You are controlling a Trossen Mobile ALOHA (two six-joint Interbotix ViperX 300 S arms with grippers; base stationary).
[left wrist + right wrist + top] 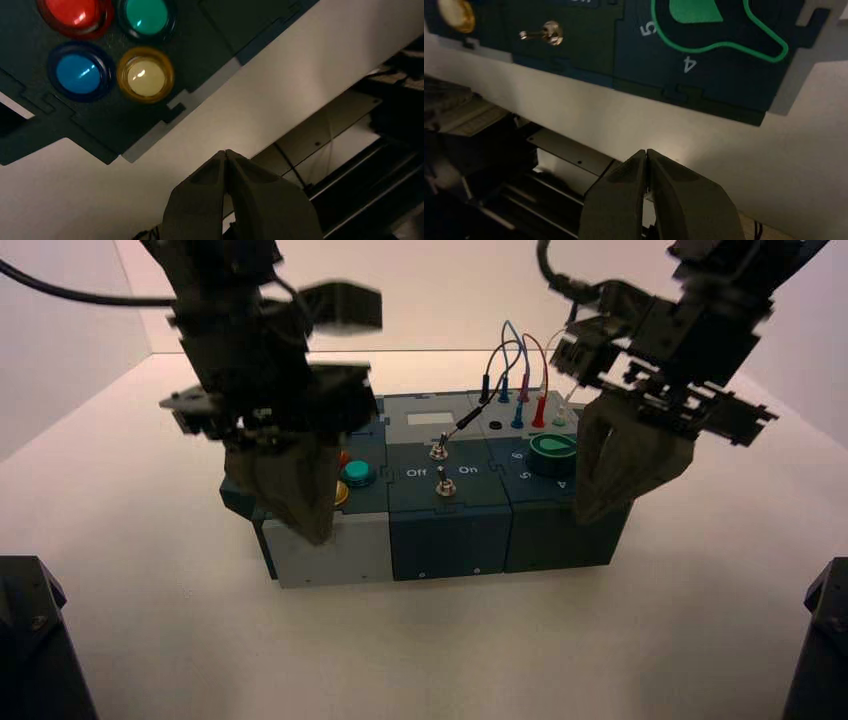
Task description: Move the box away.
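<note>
The box [448, 540] sat mid-counter [450, 640]; my left claw [318, 538] hung in front of its near-left part, my right claw [588, 515] by the near-right, both closed tight on nothing. Pushing away unevenly could twist it; dipping too low could snag the green knob [552, 454] or yellow button [145, 78].

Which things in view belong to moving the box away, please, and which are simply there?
Part of the job:
- the box
- left gripper, shut, in front of the box's near left part
- right gripper, shut, in front of its near right part

Simply there:
- the table under the box
</note>
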